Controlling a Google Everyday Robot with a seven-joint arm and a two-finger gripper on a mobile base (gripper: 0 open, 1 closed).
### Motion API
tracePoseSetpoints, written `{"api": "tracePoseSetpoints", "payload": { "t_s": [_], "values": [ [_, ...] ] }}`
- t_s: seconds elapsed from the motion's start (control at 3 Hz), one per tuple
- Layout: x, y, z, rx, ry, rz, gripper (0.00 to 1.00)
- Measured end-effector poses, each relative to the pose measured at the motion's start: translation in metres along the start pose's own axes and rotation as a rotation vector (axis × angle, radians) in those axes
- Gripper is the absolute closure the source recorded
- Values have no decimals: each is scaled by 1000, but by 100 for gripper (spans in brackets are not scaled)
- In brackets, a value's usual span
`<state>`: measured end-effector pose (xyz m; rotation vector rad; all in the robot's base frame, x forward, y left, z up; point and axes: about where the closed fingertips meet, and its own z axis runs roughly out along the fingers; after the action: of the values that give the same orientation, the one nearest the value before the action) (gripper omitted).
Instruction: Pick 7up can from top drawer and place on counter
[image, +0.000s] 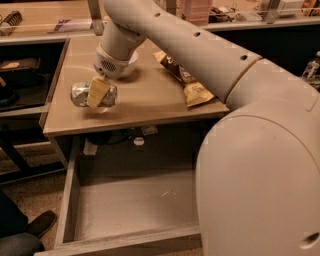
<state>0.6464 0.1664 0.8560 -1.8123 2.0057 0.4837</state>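
Observation:
The 7up can (79, 93), silver with green marks, lies on its side at the left part of the beige counter (150, 102). My gripper (96, 97) reaches down from the arm and is shut on the can. One yellowish finger (98, 89) crosses the can's front. I cannot tell whether the can rests on the counter or hangs just above it. The top drawer (70, 200) is pulled open below the counter, and its grey floor is bare.
A white bowl (130, 64) stands just behind the gripper. A brown and yellow chip bag (186, 80) lies on the counter's right part. My arm's large white body (260, 165) fills the right side. Dark side shelves (22, 75) stand at the left.

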Motion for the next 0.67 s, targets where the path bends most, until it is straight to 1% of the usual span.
{"api": "tracePoseSetpoints", "payload": {
  "t_s": [0.33, 0.67],
  "values": [
    [2, -6, 14, 14, -19, 14, 100],
    [1, -7, 14, 15, -22, 14, 81]
  ]
}}
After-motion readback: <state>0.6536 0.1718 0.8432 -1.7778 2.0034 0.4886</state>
